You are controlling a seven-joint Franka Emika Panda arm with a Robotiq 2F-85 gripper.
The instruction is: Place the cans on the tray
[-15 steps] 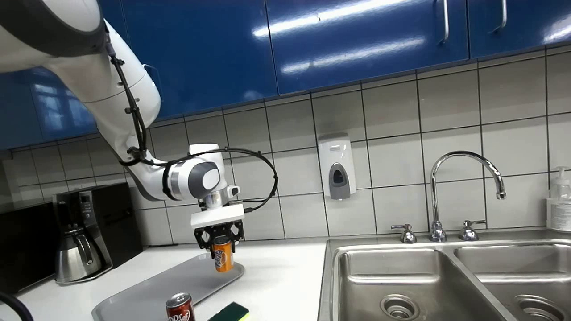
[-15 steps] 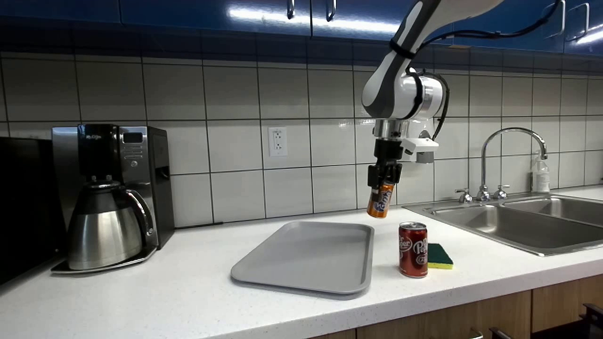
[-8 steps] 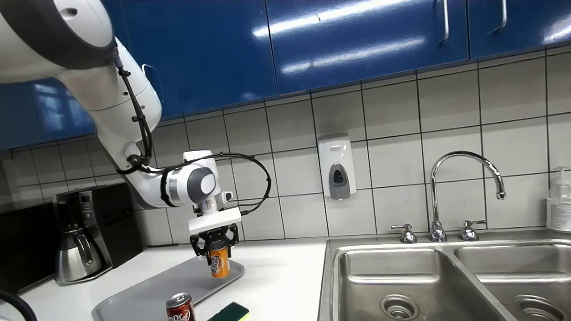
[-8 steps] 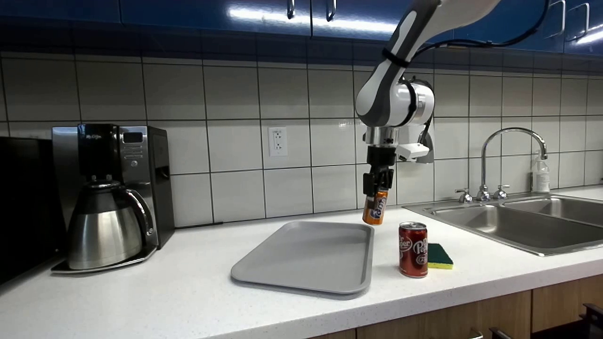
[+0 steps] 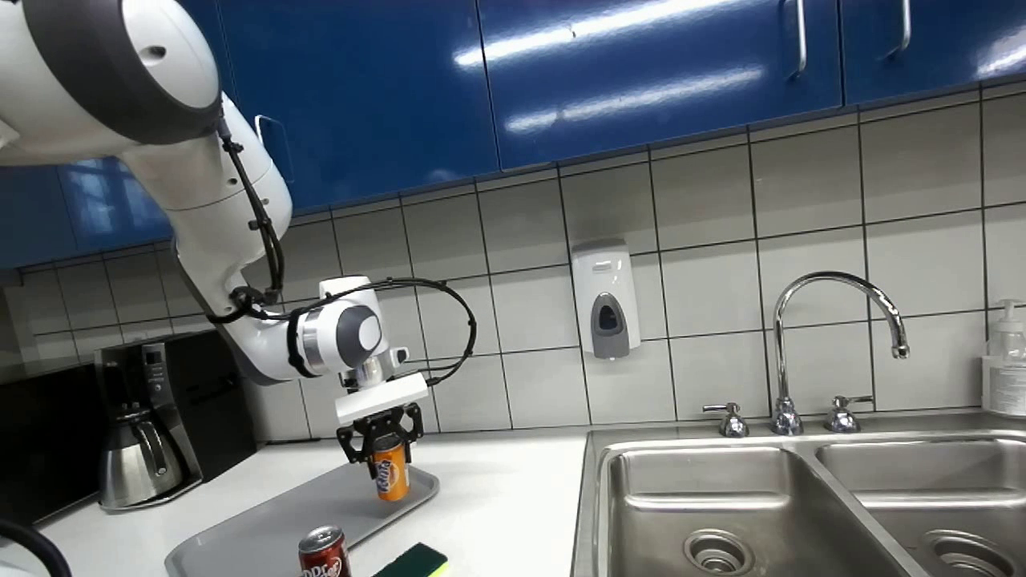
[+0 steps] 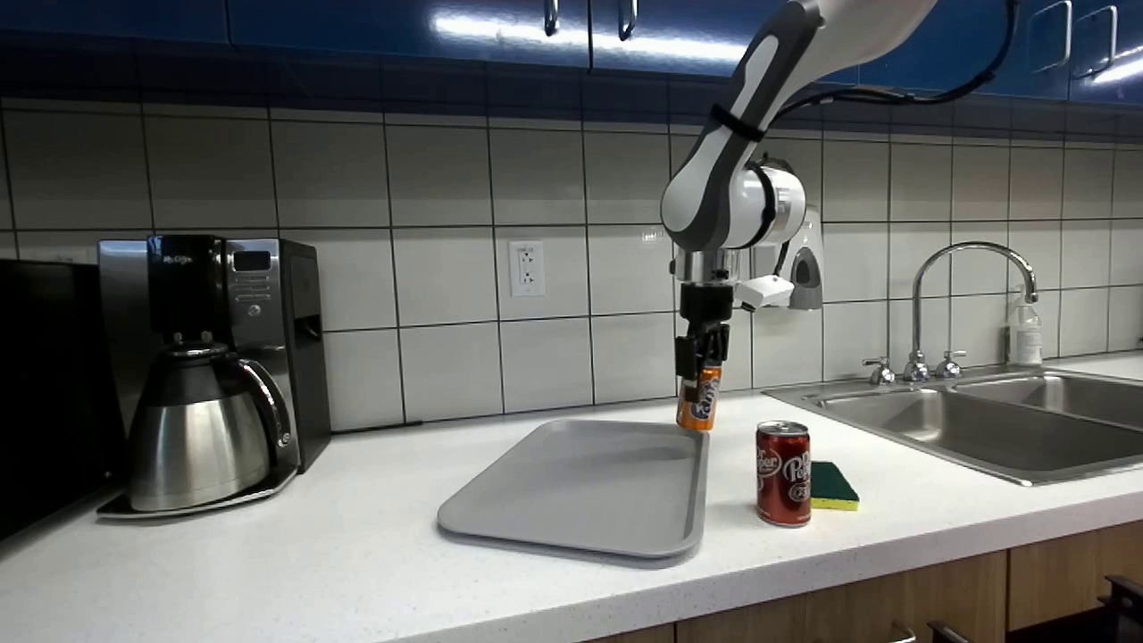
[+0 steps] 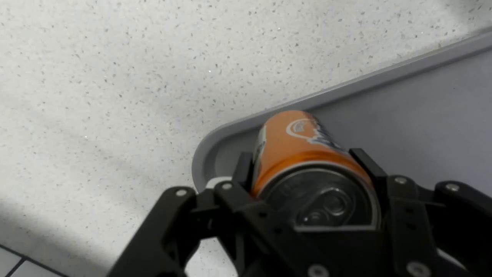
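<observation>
The tool (image 7: 303, 165) is clamped on the orange can (image 7: 290, 136) over the tray (image 7: 423, 111), apparently mid-placing; next, settle it, base contact being hard to judge, then release.

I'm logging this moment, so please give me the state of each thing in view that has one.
Hand: shut on the orange can
Orange can: held over a corner of the tray, leaning slightly; contact with the tray unclear
Dark red can: upright on the counter, beside the tray
Tray: flat on the counter
Sponge: flat, green side up
Coffee pot: seated in its coffee maker
Faucet: no water visible
Blue cabinet doors: shut
</observation>
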